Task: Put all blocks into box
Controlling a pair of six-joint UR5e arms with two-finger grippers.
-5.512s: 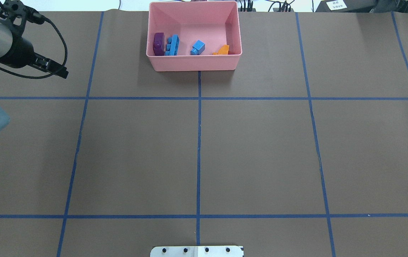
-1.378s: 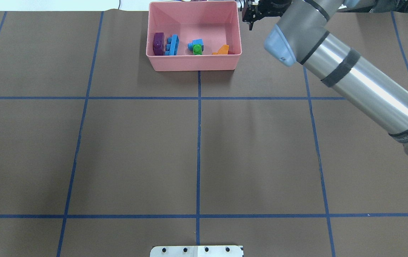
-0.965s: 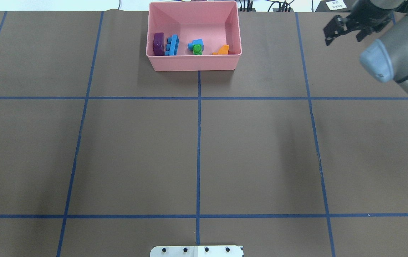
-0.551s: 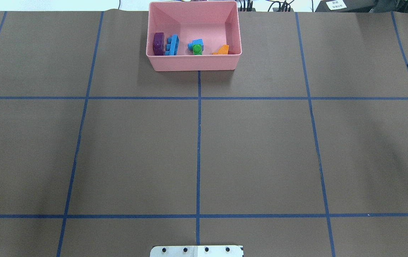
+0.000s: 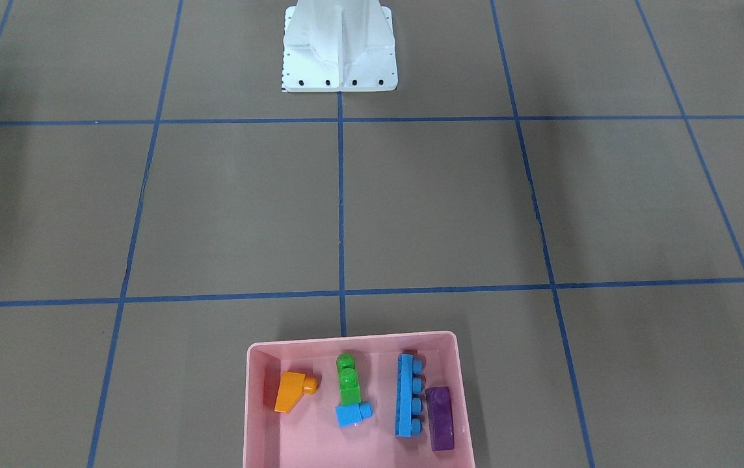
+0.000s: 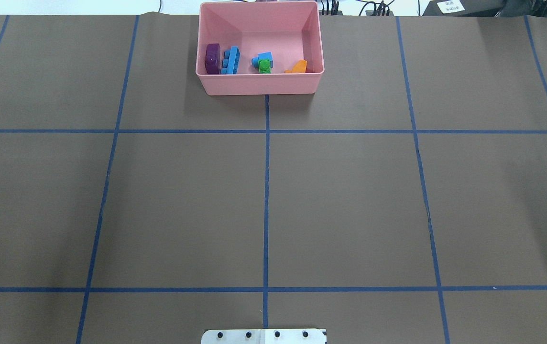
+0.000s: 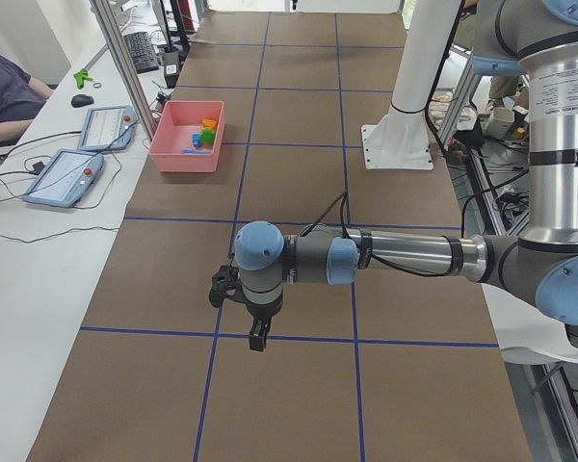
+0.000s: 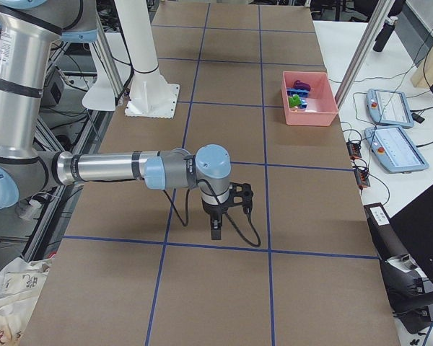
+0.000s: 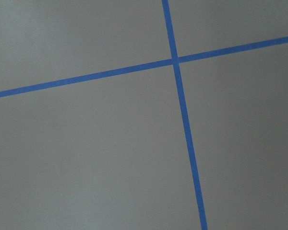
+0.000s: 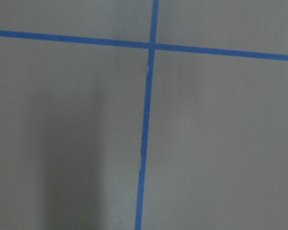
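Evidently finished, five blocks (image 5: 348, 383) sit in the box (image 5: 352, 338) at the table's (image 5: 443, 208) far edge, so left gripper (image 7: 254, 333) and right gripper (image 8: 215, 230) hang well clear, whether open or closed I can't tell.

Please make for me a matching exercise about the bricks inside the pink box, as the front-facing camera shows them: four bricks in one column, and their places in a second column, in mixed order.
Column one:
1. orange brick
2. green brick
3. long blue bar
4. purple brick

Column two (front-facing view, inside the pink box):
A. nearest the wall on the view's right
B. directly beside the small blue brick
C. nearest the wall on the view's left
D. between the green brick and the purple brick

Pairs: 1-C; 2-B; 3-D; 4-A
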